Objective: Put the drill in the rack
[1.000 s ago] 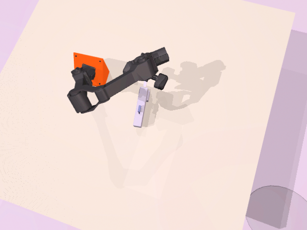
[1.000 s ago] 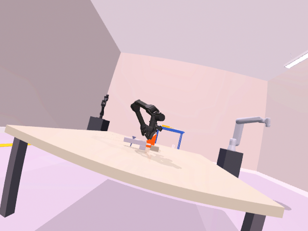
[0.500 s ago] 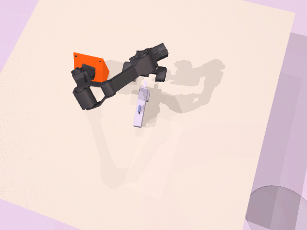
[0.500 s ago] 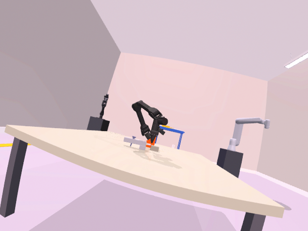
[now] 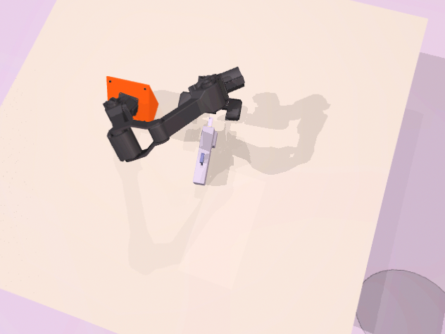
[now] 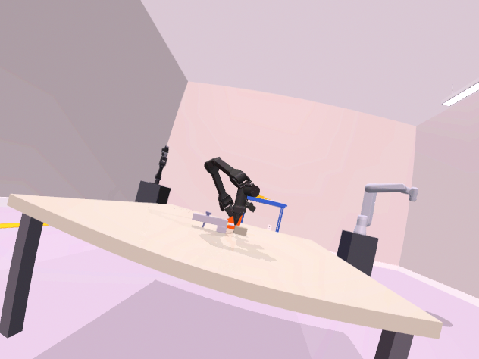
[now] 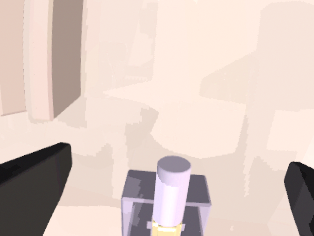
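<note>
The long lavender holder lies along the table in the top view. The small blue key sits in its top and is out of the wrist view. The pale drill sticks out of the holder's end, with a yellow band at its root in the wrist view. My gripper is wide open and empty above the drill's end, fingers spread to either side. The beige rack stands at the wrist view's upper left; the gripper hides it in the top view.
The orange base plate of my arm is left of the gripper in the top view. The arm's links arch between base and gripper. Behind the table are a blue frame, another black arm and a grey arm.
</note>
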### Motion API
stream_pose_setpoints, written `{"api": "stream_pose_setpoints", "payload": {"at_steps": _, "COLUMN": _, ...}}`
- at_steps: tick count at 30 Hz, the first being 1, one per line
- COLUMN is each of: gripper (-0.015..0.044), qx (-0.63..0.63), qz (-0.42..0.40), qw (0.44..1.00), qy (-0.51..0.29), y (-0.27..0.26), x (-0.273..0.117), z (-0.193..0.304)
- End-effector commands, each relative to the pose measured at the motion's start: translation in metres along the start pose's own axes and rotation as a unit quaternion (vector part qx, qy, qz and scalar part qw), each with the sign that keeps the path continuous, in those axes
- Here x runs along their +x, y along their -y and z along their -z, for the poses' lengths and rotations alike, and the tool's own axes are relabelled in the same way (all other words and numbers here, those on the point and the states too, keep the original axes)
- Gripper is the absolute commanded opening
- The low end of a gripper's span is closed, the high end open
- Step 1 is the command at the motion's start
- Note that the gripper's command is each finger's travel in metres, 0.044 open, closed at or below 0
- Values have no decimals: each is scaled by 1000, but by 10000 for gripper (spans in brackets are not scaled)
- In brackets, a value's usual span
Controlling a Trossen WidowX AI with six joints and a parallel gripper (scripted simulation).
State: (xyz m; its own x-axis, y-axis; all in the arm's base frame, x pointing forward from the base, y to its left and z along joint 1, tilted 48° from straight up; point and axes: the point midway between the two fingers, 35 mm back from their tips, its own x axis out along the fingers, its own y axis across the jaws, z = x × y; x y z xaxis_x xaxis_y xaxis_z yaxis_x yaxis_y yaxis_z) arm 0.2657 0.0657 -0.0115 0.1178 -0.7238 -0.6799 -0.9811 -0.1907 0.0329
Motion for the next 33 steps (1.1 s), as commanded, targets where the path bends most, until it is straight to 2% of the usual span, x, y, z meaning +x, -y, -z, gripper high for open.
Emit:
{"api": "stream_pose_setpoints", "payload": {"at_steps": 1, "gripper": 440, "qx": -3, "qz": -2, "qw": 1000, "qy": -4, "y": -2, "x": 9, "z": 3}}
{"api": "stream_pose_setpoints", "payload": {"at_steps": 25, "gripper": 440, "qx": -3, "qz": -3, "qw": 1000, "qy": -7, "y": -3, "x": 40, "z": 13}}
{"api": "stream_pose_setpoints", "payload": {"at_steps": 33, "gripper": 230, "qx": -1, "qz": -2, "qw": 1000, "qy": -3, "y": -1, "x": 37, "z": 11}}
